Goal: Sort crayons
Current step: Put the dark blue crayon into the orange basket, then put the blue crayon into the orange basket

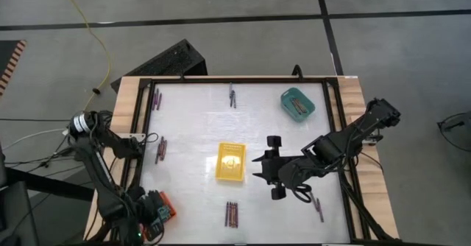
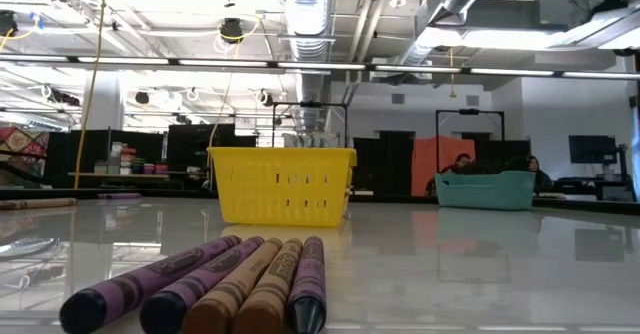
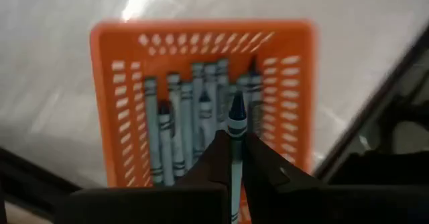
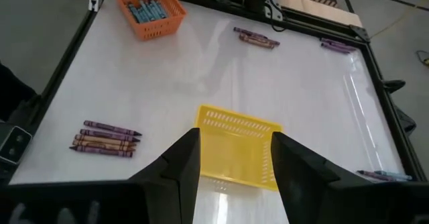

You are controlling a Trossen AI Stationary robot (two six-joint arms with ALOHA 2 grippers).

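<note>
My left gripper (image 3: 234, 151) hangs over the orange tray (image 3: 107, 103) at the table's near left corner, shut on a bluish-grey crayon (image 3: 235, 120). Several bluish-grey crayons (image 3: 181, 130) lie inside that tray. My right gripper (image 4: 234, 158) stands open with nothing between its fingers, above and just right of the yellow tray (image 4: 238, 143) at mid-table. Loose purple and reddish crayons lie flat on the table in small groups: near the front edge (image 1: 231, 213), at the left (image 1: 160, 149), and at the far edge (image 1: 232, 95). My left gripper pinches the bluish-grey crayon between its two fingers, on its wrapped shaft (image 3: 234, 138). The fingers point steeply down from above and the crayon lies along them. Its pointed tip (image 3: 236, 106) sticks out past the fingertips toward the tray's inside. The crayon's shaft shows in the gap between the fingers.
A teal tray (image 1: 297, 103) with crayons in it stands at the far right. More crayons lie at the far left (image 1: 157, 97) and near right (image 1: 318, 208). A dark frame (image 1: 140, 113) runs round the white table top. A bare stretch lies between the orange and yellow trays.
</note>
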